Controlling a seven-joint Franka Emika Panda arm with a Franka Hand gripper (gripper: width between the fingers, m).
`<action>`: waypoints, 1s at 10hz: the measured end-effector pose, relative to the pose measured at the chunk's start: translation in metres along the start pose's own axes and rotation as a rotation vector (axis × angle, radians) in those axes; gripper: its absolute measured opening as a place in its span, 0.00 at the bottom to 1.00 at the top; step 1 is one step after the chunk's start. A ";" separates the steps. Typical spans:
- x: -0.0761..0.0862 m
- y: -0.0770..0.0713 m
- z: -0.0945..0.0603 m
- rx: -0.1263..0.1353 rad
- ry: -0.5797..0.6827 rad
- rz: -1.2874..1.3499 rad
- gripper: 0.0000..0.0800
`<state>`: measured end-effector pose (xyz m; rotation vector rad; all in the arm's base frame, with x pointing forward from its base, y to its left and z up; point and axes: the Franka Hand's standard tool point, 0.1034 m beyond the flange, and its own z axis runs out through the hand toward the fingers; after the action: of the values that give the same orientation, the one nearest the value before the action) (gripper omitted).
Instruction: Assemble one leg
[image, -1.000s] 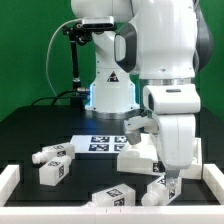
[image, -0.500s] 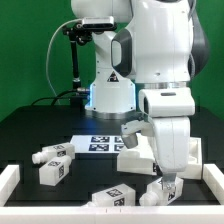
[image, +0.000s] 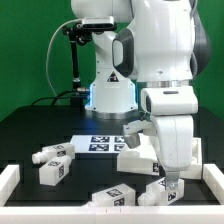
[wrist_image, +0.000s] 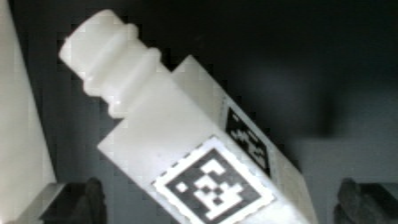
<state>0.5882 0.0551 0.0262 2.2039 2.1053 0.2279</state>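
- Against the frame of a second ago, the arm's white wrist housing has shifted a little toward the exterior view's left and sits slightly lower; against the frame half a second ago hardly anything differs, the arm standing in almost the same spot.
- Except for the leg at the gripper, which has turned a little, the loose parts have not moved across the three exterior frames; otherwise only the arm has changed place.
- In the exterior view the gripper (image: 168, 182) is low over the front of the black tabletop (image: 40, 130), toward that view's right; the leg (image: 155, 189) lies right beside its tip, partly covered by a finger, so the opening of the fingers cannot be read from here.
- The wrist view supplies that: the leg (wrist_image: 169, 120) fills the picture, lying flat and slanted, its ridged screw end (wrist_image: 111, 52) pointing away from the camera and a marker tag (wrist_image: 214, 185) on its upper face.
- There the fingers (wrist_image: 71, 200) show as two dark tips, one on each side of the leg; they are spread wide, a dark gap lies between each tip and the white block, and they grip nothing.
- Only the exterior view gives the surroundings: the white tray-like piece (image: 138, 157) just behind the gripper; the marker board (image: 100, 141) flat behind it, at the robot's base; two other legs (image: 55, 154) (image: 55, 171) close together toward that view's left; a fourth leg (image: 113, 195) at the front, near the one under the gripper.
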 end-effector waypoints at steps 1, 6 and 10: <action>0.000 -0.002 0.003 0.004 0.000 0.001 0.81; 0.000 -0.006 0.012 0.018 0.001 0.004 0.81; 0.000 -0.006 0.013 0.019 0.001 0.004 0.36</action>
<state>0.5844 0.0559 0.0128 2.2196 2.1121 0.2107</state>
